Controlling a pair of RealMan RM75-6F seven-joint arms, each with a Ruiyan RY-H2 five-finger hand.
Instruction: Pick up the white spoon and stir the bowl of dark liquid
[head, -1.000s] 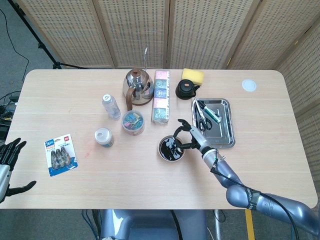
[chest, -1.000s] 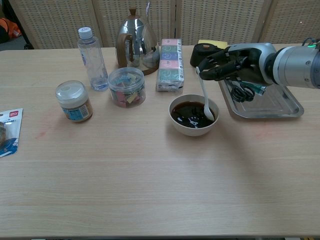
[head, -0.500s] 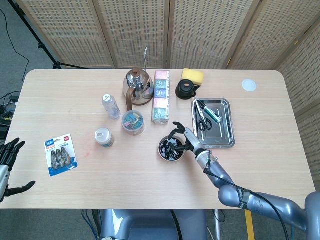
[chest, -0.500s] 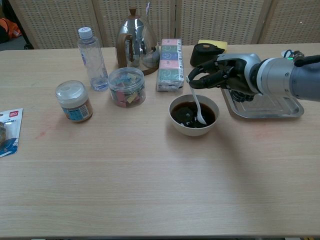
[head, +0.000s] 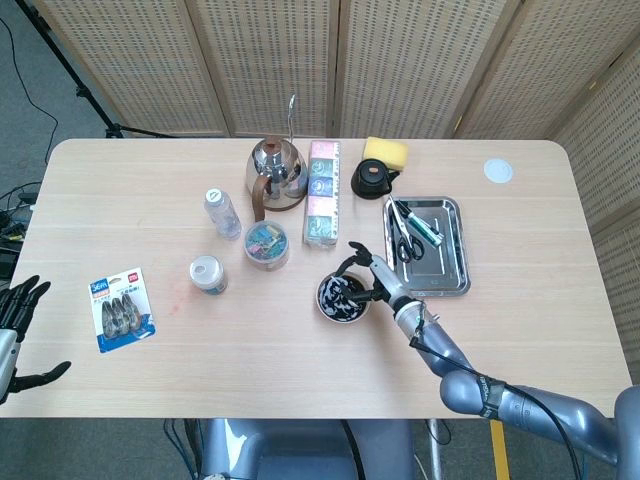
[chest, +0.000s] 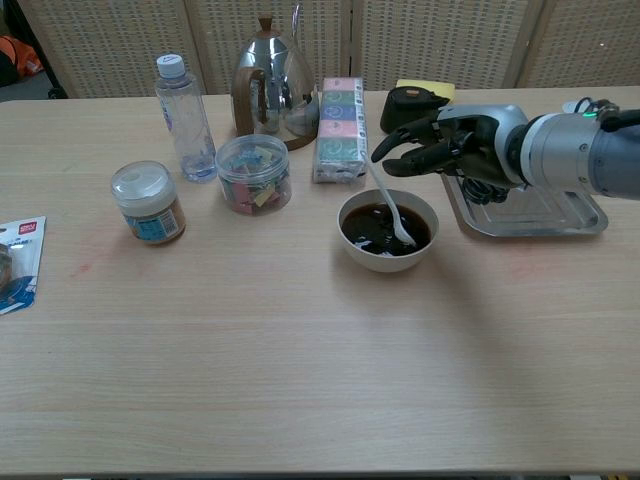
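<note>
White spoon (chest: 388, 206) is slanting into the bowl (chest: 387, 230) of glossy dark liquid at centre frame, its tip visible at the surface. Right hand (chest: 445, 145) is open beside the handle's top. Left hand (head: 18, 325), cut off at the lower left edge, is hanging released beside the worktop (chest: 300, 360).

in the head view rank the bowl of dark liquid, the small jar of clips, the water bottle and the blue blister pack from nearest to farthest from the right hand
From the right hand:
1. Bowl of dark liquid, right under the fingers.
2. Small jar of clips, to its left.
3. Water bottle, further left and back.
4. Blue blister pack, near the table's left edge.
</note>
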